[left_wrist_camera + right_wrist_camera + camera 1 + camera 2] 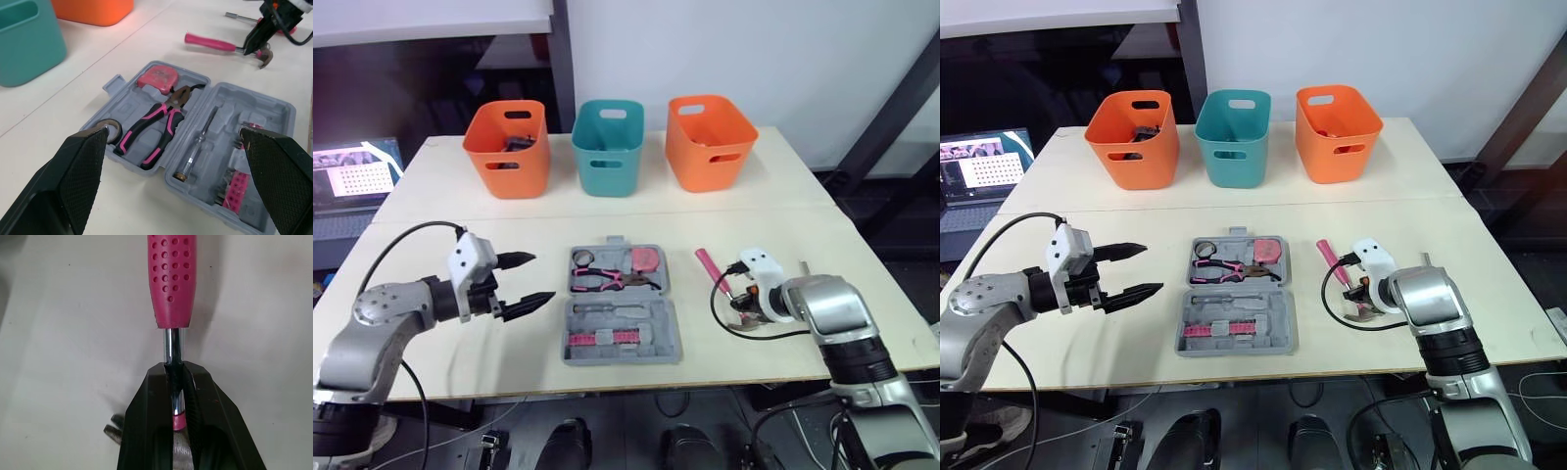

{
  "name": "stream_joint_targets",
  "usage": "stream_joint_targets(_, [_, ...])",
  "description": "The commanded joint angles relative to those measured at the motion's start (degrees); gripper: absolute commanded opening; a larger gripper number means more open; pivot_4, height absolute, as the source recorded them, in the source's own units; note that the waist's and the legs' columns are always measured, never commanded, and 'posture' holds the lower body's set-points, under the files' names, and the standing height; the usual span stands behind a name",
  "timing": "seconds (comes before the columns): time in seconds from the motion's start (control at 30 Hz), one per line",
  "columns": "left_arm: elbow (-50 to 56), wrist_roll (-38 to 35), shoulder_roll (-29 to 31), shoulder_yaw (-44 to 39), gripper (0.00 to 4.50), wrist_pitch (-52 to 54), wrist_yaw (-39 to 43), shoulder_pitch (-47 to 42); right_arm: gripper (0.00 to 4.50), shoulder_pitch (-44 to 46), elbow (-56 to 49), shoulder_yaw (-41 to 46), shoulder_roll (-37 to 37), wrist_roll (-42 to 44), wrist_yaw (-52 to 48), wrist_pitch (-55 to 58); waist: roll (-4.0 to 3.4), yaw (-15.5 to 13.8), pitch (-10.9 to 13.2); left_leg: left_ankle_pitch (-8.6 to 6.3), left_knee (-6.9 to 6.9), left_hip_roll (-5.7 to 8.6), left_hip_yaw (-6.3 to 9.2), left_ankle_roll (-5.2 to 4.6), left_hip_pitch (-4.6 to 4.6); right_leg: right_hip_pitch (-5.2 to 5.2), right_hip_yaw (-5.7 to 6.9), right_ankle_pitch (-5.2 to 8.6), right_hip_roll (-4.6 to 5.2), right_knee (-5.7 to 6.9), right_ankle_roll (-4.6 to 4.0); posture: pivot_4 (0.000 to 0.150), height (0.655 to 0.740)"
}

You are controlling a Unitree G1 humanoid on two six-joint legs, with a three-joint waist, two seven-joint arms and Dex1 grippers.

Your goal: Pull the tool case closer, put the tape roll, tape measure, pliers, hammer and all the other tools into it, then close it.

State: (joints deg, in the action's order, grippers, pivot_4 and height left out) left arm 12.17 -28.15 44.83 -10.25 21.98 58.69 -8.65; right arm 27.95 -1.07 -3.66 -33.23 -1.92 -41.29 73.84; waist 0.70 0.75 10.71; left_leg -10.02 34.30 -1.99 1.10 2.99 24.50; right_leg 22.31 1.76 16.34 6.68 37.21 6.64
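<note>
You're in a robotics lab: pale table, three plastic bins along its far edge (two orange, one teal), open laptop lit at far left, bare white wall behind.

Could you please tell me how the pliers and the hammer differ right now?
The pliers lie inside the open tool case; the hammer is outside it, to its right. The pliers are untouched; the right gripper is shut on the hammer's metal shaft. The pliers' handles are pink and black; the hammer's is all pink. Both carry pink grips.
</note>
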Motion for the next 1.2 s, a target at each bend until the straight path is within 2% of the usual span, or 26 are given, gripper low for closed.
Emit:
stream_joint_targets(0.03, [1.53, -0.77, 0.75, -0.89, 4.5, -0.24, 0.51, -0.34, 2.26, -0.7, -5.08, 1.87, -0.25, 2.6, 1.61, -1.48, -0.01, -0.04, 0.01, 0.0, 0.0, 0.0, 0.0, 0.0, 0.01, 0.01, 0.0, 0.0, 0.0, 0.0, 0.0, 0.15, 0.74])
stream_joint_targets(0.17, [0.5, -1.03, -0.13, -0.26, 4.5, -0.09, 0.6, -1.64, 4.27, -2.44, -12.26, 4.45, -2.58, 5.04, 1.97, -2.36, -0.01, -0.04, 0.01, 0.0, 0.0, 0.0, 0.01, 0.0, 0.01, 0.02, 0.0, 0.0, 0.0, 0.0, -0.01, 0.15, 0.74])
stream_joint_targets(0.2, [0.34, -0.86, -0.19, -0.13, 4.5, -0.27, 0.73, -1.73, 4.4, -3.0, -13.71, 5.0, -2.9, 5.6, 2.12, -2.81, -0.01, -0.09, 0.01, 0.0, 0.0, 0.0, 0.01, 0.0, 0.01, 0.02, 0.0, 0.01, 0.0, 0.0, 0.0, 0.15, 0.74])
stream_joint_targets(0.3, [-0.25, -0.46, -0.43, 0.42, 4.5, -0.78, 1.21, -1.85, 4.4, -6.12, -18.29, 8.13, -2.71, 6.15, 4.48, -6.46, 0.0, -0.11, 0.0, 0.0, -0.02, 0.0, 0.01, 0.0, 0.01, 0.01, 0.0, 0.01, 0.0, -0.02, 0.01, 0.15, 0.74])
stream_joint_targets(0.4, [-1.5, 0.36, -0.72, 1.63, 4.5, -1.14, 1.67, -3.1, 4.4, -13.0, -19.55, 10.46, -2.12, 7.22, 4.39, -17.88, 0.02, -0.33, -0.01, 0.0, -0.02, 0.0, 0.02, 0.0, 0.01, 0.0, 0.01, 0.02, 0.0, -0.02, 0.01, 0.15, 0.74])
stream_joint_targets(0.6, [-3.42, 1.46, -0.63, 3.24, 4.5, -2.05, 2.21, -4.85, 4.4, -15.82, -9.18, 12.32, 0.74, 9.1, 6.45, -27.74, 0.04, 0.22, 0.0, 0.0, 0.02, 0.0, -0.01, 0.0, -0.02, -0.03, -0.05, 0.03, 0.0, -0.04, -0.03, 0.15, 0.74])
stream_joint_targets(0.8, [-4.13, 2.24, -0.37, 3.19, 4.5, -3.18, 2.49, -4.69, 4.4, -15.63, -2.87, 8.24, 1.2, 8.84, 6.33, -32.2, 0.04, 0.07, 0.0, 0.0, -0.06, -0.03, 0.0, -0.01, -0.04, 0.01, -0.04, 0.02, -0.07, -0.01, 0.01, 0.15, 0.74])
stream_joint_targets(0.9, [-3.63, 2.28, -0.06, 2.6, 4.5, -3.41, 2.48, -3.62, 3.65, -15.24, -0.82, 7.17, 1.92, 9.11, 6.89, -33.06, 0.04, 0.02, 0.0, 0.0, -0.05, -0.03, 0.0, -0.01, -0.04, -0.02, -0.05, 0.02, -0.07, -0.03, 0.01, 0.15, 0.74])
stream_joint_targets(1.13, [-3.79, 2.32, 0.42, 2.05, 4.5, -3.91, 2.46, -2.82, 0.21, -13.56, 2.06, 7.26, 3.4, 10.43, 8.23, -32.57, 0.05, 0.04, -0.01, 0.0, -0.05, -0.03, 0.01, -0.01, -0.04, -0.02, -0.05, 0.03, -0.07, -0.04, -0.02, 0.15, 0.74])
stream_joint_targets(1.2, [-3.91, 2.37, 0.44, 2.03, 4.5, -4.04, 2.46, -2.78, 0.1, -13.26, 1.83, 7.91, 3.78, 11.27, 8.6, -31.72, 0.05, 0.03, -0.01, 0.0, -0.05, -0.03, 0.01, -0.01, -0.04, -0.02, -0.05, 0.02, -0.07, -0.03, -0.01, 0.15, 0.74])
